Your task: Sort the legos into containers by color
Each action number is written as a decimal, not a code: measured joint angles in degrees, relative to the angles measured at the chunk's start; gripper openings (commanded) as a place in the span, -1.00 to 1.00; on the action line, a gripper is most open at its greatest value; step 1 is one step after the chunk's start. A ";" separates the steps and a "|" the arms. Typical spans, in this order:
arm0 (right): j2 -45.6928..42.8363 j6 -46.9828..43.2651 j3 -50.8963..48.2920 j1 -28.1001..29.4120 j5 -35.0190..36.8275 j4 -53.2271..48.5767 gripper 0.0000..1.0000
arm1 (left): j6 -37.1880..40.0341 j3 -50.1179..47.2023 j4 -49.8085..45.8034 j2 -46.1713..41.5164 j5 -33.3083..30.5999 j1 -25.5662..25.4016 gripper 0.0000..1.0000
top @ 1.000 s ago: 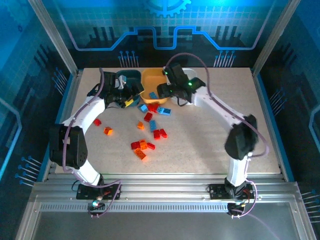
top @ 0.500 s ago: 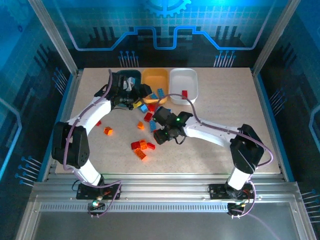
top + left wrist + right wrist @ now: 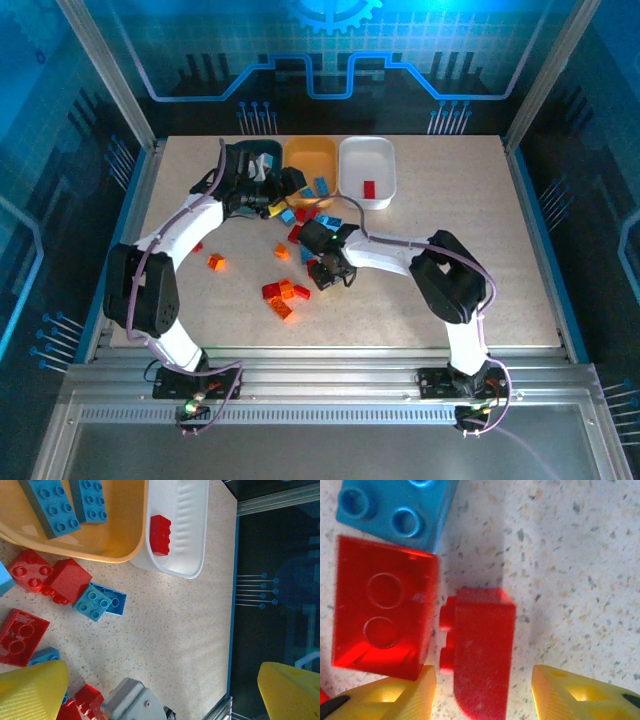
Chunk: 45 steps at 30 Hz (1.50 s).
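Note:
My right gripper (image 3: 485, 696) stands open over a red lego (image 3: 482, 655) that lies on its side between the fingers, with a gap to the right finger (image 3: 580, 695). Beside it lie a red lego (image 3: 382, 625) and a blue one (image 3: 395, 510). From above, the right gripper (image 3: 325, 268) is in the middle of the loose pile. My left gripper (image 3: 278, 193) hangs open and empty near the dark teal container (image 3: 262, 152). The yellow-orange container (image 3: 120, 535) holds two blue legos (image 3: 50, 505). The white container (image 3: 367, 165) holds one red lego (image 3: 369, 188).
Loose red and orange legos (image 3: 285, 293) lie in front of the right gripper, and an orange one (image 3: 216, 262) and a red one (image 3: 195, 245) lie to the left. Red and blue legos (image 3: 92, 600) lie before the tubs. Bare table (image 3: 480, 230) stretches to the right.
My right arm swung back from the yellow-orange container to the pile in the middle, leaving a blue lego in that container. The left gripper shifted slightly right, then held still.

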 measured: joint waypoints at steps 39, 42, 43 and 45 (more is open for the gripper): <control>9.38 -3.98 32.52 -28.20 1.36 -2.82 -0.33 | 0.68 0.33 -1.53 -1.97 -1.01 0.17 0.98; 14.95 -4.44 40.02 -28.81 0.70 -4.57 -0.03 | 0.94 0.33 -1.90 -1.97 -1.73 0.17 0.98; 16.20 -4.83 41.66 -28.89 0.35 -5.03 0.05 | 1.14 0.33 -2.08 -1.97 -2.08 0.17 0.98; 16.79 -4.85 42.23 -28.89 -0.13 -5.81 0.19 | 1.46 0.33 -2.47 -1.97 -2.84 0.17 0.98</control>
